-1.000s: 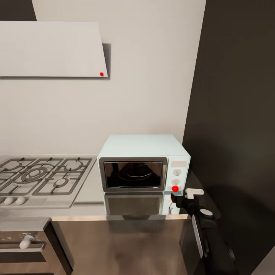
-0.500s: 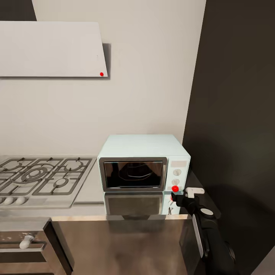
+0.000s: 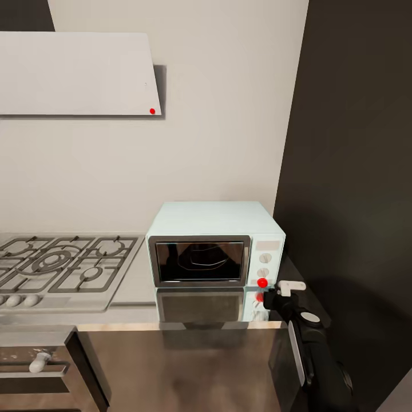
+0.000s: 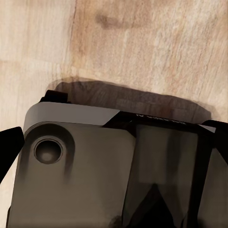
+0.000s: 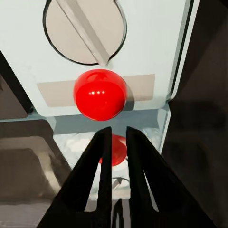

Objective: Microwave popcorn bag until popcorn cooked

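The mint-blue microwave (image 3: pixel 214 229) stands on the glossy grey countertop (image 3: pixel 137 280) with its dark glass door (image 3: pixel 199 261) closed. Behind the glass there is only a dim curved outline; the popcorn bag is hidden. A red round button (image 3: pixel 262 282) sits at the foot of the white side panel, below two knobs. My right gripper (image 3: pixel 268 298) hovers just in front of and below that button (image 5: pixel 99 94), fingers (image 5: pixel 101 156) nearly together with nothing between them. My left gripper (image 4: pixel 116 137) hangs open over my own base, a black fingertip (image 4: pixel 9 147) at each side edge of the picture.
A steel gas hob (image 3: pixel 57 266) lies left of the microwave, under a flat white hood (image 3: pixel 77 74). A tall dark cabinet (image 3: pixel 355 171) rises close to the microwave's right side. Dark cabinet fronts and an oven knob (image 3: pixel 40 361) sit below the worktop. Wooden floor (image 4: pixel 142 42) lies beneath my base.
My right gripper has drawn back slightly to the right of the red button, uncovering the button's reflection in the worktop. Nothing else has moved.
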You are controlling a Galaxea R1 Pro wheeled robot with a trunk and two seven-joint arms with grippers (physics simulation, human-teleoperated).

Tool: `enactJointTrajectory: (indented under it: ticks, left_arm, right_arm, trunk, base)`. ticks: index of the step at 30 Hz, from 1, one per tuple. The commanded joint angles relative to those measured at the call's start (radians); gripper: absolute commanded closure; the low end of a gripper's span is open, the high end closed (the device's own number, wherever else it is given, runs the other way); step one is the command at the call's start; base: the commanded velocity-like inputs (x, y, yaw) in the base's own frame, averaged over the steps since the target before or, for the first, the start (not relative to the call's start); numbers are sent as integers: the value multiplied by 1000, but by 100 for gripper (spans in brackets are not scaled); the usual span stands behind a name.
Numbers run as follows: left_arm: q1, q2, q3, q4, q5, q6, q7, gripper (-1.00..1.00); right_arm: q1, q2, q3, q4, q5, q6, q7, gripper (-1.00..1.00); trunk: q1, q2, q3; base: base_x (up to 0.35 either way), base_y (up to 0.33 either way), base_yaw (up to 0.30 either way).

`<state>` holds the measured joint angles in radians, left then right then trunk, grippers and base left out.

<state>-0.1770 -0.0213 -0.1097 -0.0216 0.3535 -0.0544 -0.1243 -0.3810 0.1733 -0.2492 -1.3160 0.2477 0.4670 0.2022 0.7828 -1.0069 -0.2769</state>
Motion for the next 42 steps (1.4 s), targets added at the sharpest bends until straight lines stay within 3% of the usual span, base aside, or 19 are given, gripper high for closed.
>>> enactJointTrajectory:
  ticks: [1, 35, 42]
  left_arm:
    - [-1, 0, -8, 2, 10, -4, -3, -100]
    - [-1, 3, -8, 2, 12, -4, -3, -100]
    - [-1, 1, -10, 2, 14, -5, -2, -100]
  right_arm:
    - [-1, 1, -3, -2, 10, 4, 8, 100]
    - [-1, 1, -1, 52, 13, 2, 2, 100]
    - [-1, 1, 1, 42, 22, 2, 5, 100]
  trunk:
    - [0, -1, -1]
    - [0, -1, -1]
    - [0, -1, -1]
  base:
    - [0, 0, 0]
    - [101, 0, 0]
    - [-98, 0, 0]
